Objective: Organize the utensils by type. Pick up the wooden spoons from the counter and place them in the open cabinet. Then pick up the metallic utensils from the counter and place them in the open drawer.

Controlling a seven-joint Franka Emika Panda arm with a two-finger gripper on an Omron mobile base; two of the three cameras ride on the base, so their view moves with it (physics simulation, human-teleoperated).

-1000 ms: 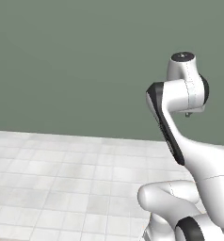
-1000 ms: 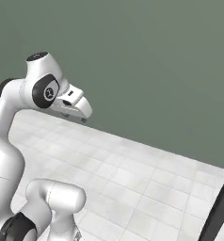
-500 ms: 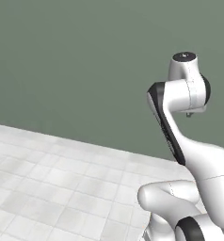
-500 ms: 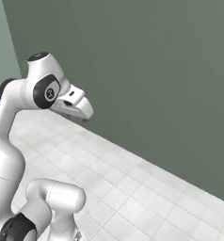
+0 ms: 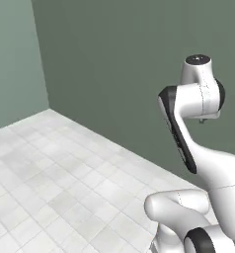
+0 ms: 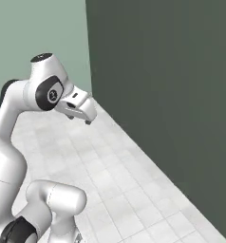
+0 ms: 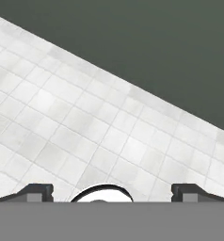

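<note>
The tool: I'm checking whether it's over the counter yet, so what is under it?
Under the open, empty tool lies white tiled floor, meeting a dark green wall. The gripper's own grey body covers a little floor at the hand view's bottom edge.

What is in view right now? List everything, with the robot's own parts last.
floor: one, white tiles, spreads across the lower part of both base views and the hand view.
walls: two, green, meeting at a corner; the darker wall runs along the floor's far edge, the paler wall stands to its left.
arm: one, white with dark joints, folded upright above its base, at the right of the left base view and the left of the right base view.
gripper: one, dark finger tips, open and holding nothing, over bare floor in the hand view.
</note>
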